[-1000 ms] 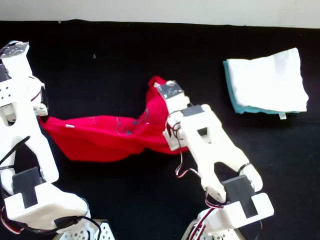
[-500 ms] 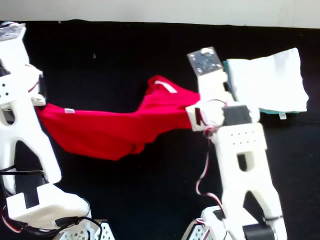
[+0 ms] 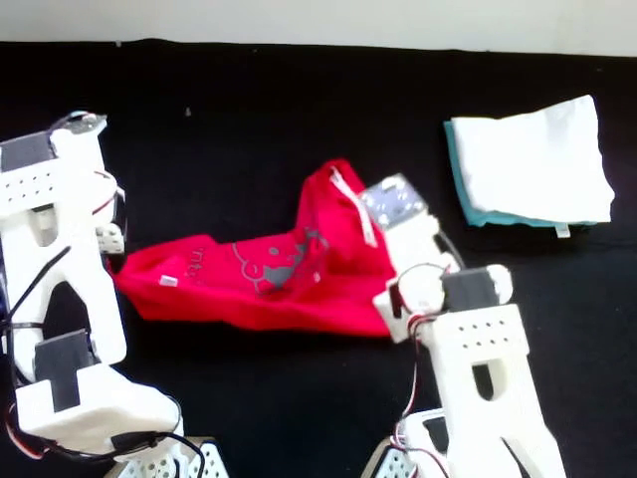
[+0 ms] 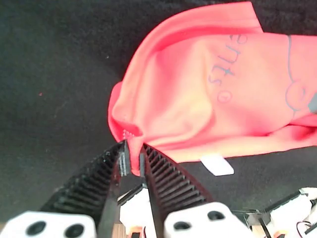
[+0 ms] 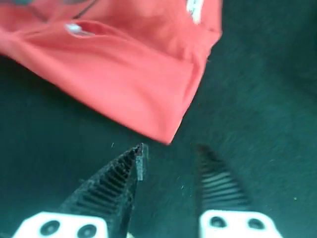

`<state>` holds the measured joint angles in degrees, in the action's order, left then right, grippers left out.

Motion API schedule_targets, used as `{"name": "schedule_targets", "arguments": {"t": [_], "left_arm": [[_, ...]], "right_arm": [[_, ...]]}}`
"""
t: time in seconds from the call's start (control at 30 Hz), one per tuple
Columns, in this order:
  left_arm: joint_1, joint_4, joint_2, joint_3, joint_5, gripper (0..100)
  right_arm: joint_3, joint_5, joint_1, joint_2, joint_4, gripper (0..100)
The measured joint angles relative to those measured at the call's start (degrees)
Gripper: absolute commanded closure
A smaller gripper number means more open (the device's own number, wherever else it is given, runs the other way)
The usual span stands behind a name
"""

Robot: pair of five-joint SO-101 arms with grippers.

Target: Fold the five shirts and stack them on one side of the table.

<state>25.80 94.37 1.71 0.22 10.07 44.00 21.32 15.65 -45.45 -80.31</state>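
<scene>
A red shirt (image 3: 264,279) with a grey print lies spread across the middle of the black table (image 3: 229,110). My left gripper (image 4: 132,148) is shut on a bunched edge of the red shirt (image 4: 208,94), at the shirt's left end in the high view (image 3: 111,244). My right gripper (image 5: 168,148) is open just off a folded corner of the red shirt (image 5: 124,84), touching nothing. The right arm (image 3: 468,329) stands at the shirt's right end. A folded white shirt (image 3: 532,159) lies on a folded teal one (image 3: 468,204) at the back right.
The left arm's white body (image 3: 60,299) stands along the table's left side. A pale wall edge (image 3: 318,20) runs along the back. Bare black cloth lies behind the red shirt and in front of it between the two arm bases.
The red shirt, earlier held stretched between both grippers, has come down onto the table. My right gripper has let go and opened, and it has drawn back toward the front. The left arm has shifted right.
</scene>
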Motion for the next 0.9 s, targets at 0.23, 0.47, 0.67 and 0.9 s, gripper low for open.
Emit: {"name": "schedule_targets", "arguments": {"t": [0.23, 0.47, 0.67, 0.9], "left_arm": [[0.0, -0.4, 0.0, 0.2, 0.0, 99], [0.0, -0.4, 0.0, 0.2, 0.0, 99], [0.0, -0.4, 0.0, 0.2, 0.0, 99], [0.0, -0.4, 0.0, 0.2, 0.0, 99]], "right_arm": [[-1.8, 0.4, 2.4, -6.9, -2.5, 78.5], [9.3, 0.0, 2.3, 1.5, 19.0, 81.0], [9.9, -5.2, 1.9, 15.9, 26.5, 83.6], [2.8, -5.6, 1.9, 29.6, 25.3, 81.7]]}}
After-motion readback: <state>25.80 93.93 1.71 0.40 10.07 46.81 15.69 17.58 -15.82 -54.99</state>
